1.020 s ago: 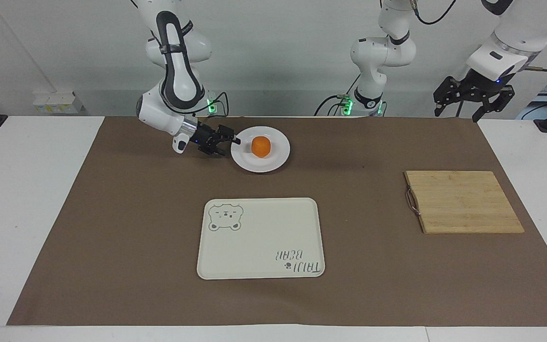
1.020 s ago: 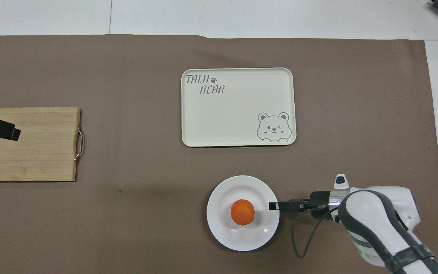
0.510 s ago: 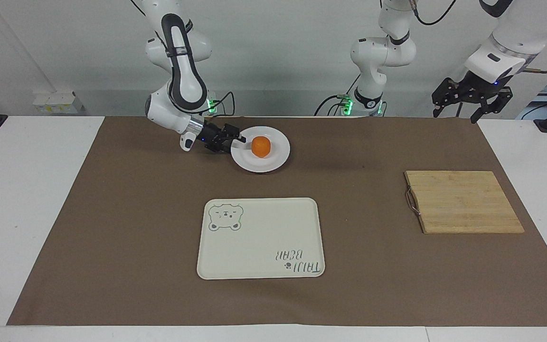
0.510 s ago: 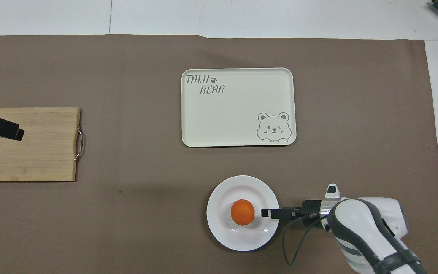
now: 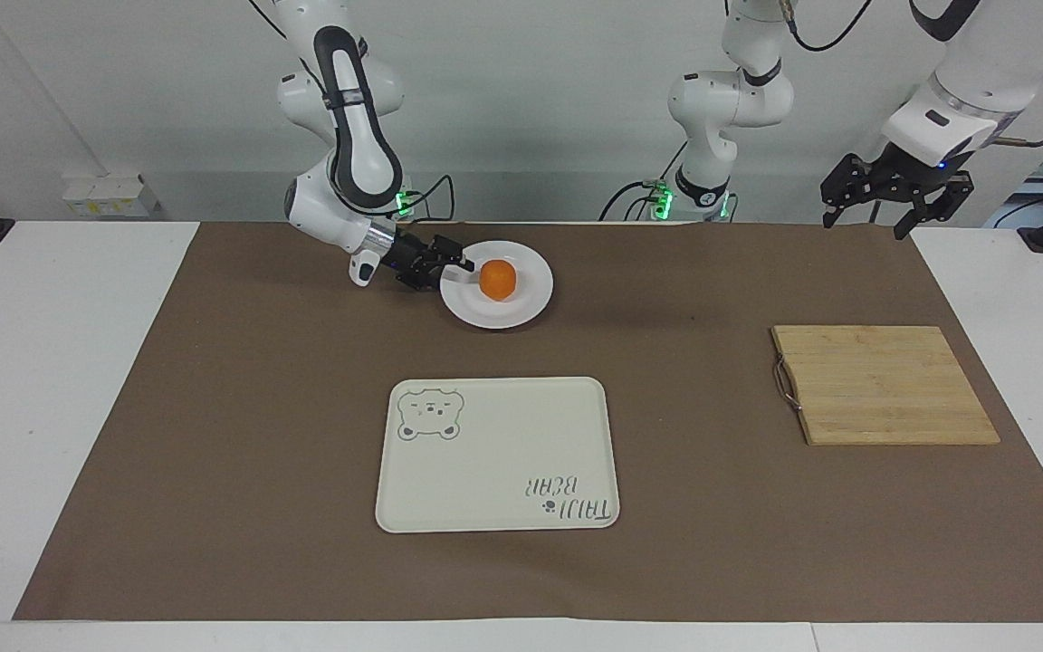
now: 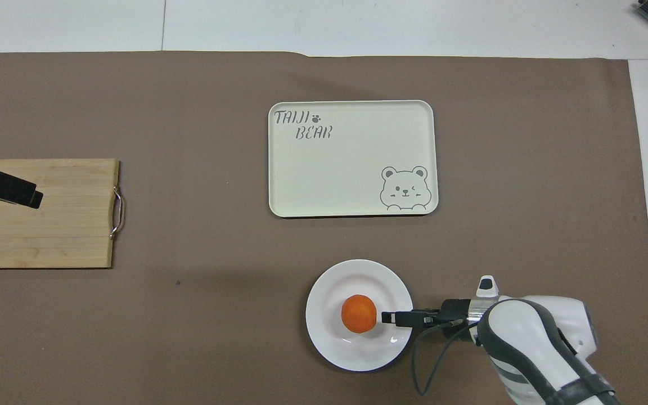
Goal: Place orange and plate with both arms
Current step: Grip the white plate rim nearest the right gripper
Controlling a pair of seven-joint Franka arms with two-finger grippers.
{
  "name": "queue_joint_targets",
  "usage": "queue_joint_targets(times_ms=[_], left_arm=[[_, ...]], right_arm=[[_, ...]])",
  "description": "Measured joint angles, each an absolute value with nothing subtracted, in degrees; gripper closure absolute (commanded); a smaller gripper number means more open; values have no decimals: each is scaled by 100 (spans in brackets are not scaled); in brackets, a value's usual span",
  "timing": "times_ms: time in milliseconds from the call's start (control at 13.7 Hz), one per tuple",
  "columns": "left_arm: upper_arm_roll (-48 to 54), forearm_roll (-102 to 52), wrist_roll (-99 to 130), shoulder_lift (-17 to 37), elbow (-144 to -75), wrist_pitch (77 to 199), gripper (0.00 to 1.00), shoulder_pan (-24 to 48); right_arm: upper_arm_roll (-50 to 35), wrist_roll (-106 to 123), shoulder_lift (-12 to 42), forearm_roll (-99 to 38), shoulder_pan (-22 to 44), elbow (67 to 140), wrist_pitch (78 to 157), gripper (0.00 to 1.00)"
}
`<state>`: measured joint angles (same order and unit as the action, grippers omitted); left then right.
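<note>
Your right gripper [image 5: 460,268] reaches over the plate [image 5: 521,303] rim near the desk's robot-side edge, and it isn't clamped yet. The orange [image 5: 497,279] sits mid-plate: glossy and breakable, so pinch the rim. Your left gripper [image 5: 875,195] waits released above the desk's left-arm end.

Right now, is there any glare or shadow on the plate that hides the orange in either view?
Overhead view: small bright glints on the plate rim nearest the robots, and a soft shadow beside the orange; nothing hidden. Facing view: the plate looks evenly lit, the orange plain, with the right tool dark over the rim.
</note>
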<state>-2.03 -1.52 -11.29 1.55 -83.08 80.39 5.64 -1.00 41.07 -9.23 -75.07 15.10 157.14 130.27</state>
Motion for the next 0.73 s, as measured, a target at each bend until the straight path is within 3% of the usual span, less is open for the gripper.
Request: queue_joint_targets(times_ms=[437, 656, 729], left_arm=[[-130, -152, -1129, -168, -8821, 8039, 0, 568], [-127, -152, -1129, -219, -8880, 8039, 0, 569], [-118, -152, -1130, -227, -8911, 8040, 0, 570]], right_arm=[[-99, 4107, -923, -7507, 1510, 15738, 13050, 82], [-99, 4108, -923, -7507, 1510, 15738, 13052, 99], [-98, 4108, -923, -7507, 1510, 15739, 13054, 100]])
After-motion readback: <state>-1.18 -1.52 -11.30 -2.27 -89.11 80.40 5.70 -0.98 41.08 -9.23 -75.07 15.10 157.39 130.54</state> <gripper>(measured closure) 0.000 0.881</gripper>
